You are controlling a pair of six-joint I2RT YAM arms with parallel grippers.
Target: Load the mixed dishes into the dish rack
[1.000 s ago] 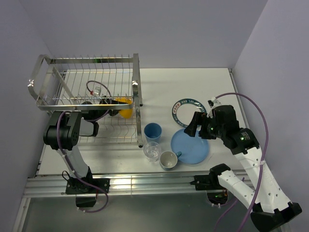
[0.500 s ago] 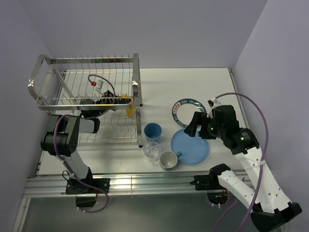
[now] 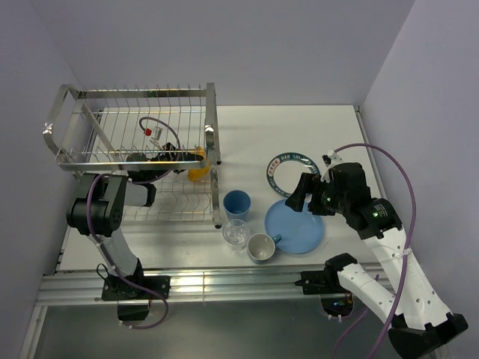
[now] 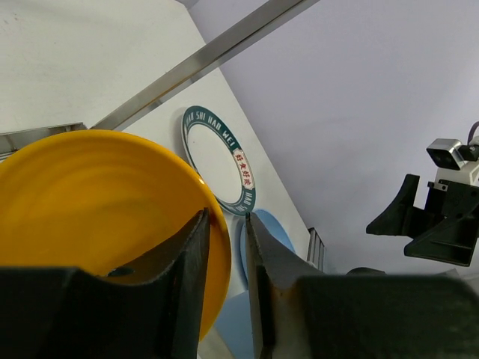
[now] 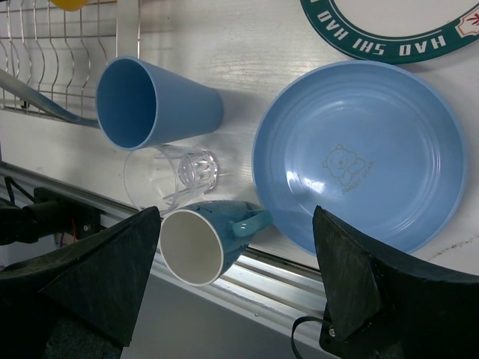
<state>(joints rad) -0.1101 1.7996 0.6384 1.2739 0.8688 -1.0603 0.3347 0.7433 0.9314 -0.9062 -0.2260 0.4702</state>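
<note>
Four dishes nearest on table (image 3: 337, 134): light blue mug (image 3: 261, 247), clear glass (image 3: 236, 232), blue tumbler (image 3: 237, 203), blue plate (image 3: 299, 232); R gripper (image 3: 298, 192) above that plate, jaws spread wide, empty. Farther, patterned-rim white plate (image 3: 288, 173) lies flat; L gripper (image 4: 224, 232), jaws closing on rim of yellow-orange bowl (image 4: 97, 209), at right end of dish rack (image 3: 212, 120).

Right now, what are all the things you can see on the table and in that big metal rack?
dish rack: one, shiny chrome wire, far left of the table
small bowl: one, yellow-orange, at the rack's end nearest the cups, its rim between the left gripper's fingers
tumbler: one, blue, on the table beside the rack
clear glass: one, see-through, just in front of the tumbler
mug: one, light blue, beside the glass
plain plate: one, blue, flat beside the mug
patterned plate: one, white with dark green rim, behind the blue plate
table: one, white
left gripper: black, partly open, closing on the bowl
right gripper: black, open, above the blue plate
</note>
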